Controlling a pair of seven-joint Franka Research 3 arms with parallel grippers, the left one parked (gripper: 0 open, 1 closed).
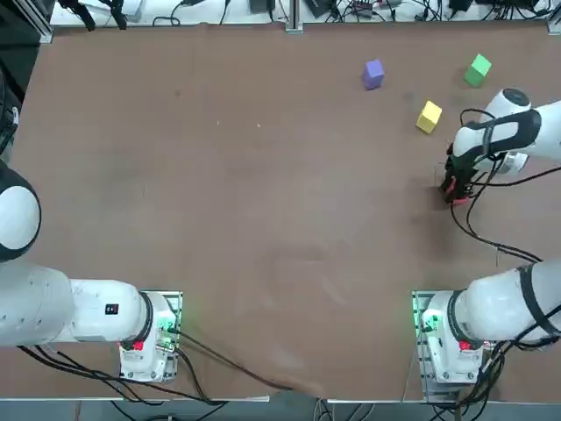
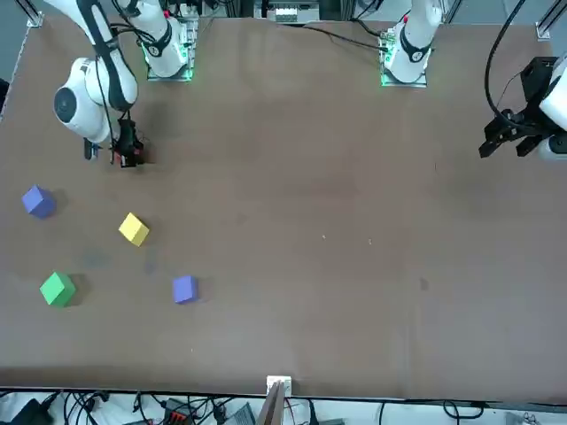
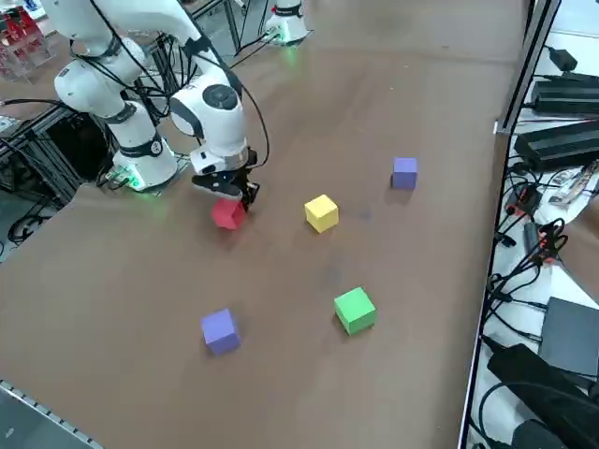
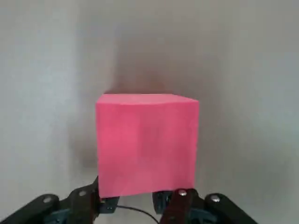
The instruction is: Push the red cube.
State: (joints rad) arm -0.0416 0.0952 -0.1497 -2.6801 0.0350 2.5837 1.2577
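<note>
Filling the wrist view, the red cube (image 4: 147, 142) sits on the table (image 1: 263, 193) right against the right gripper (image 4: 140, 201), whose fingers look nearly together behind it. It lies near the yellow cube (image 3: 321, 212). An off-centre push would probably spin it or let it slip aside.

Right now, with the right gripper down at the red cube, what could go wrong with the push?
1. The right gripper sits low against the red cube; off-centre contact could spin the cube or let it slip sideways.
2. The yellow cube is the nearest neighbour; a push that way could knock it.
3. The top view hides nearly all of the red cube under the wrist, so tracking from above is unreliable.
</note>
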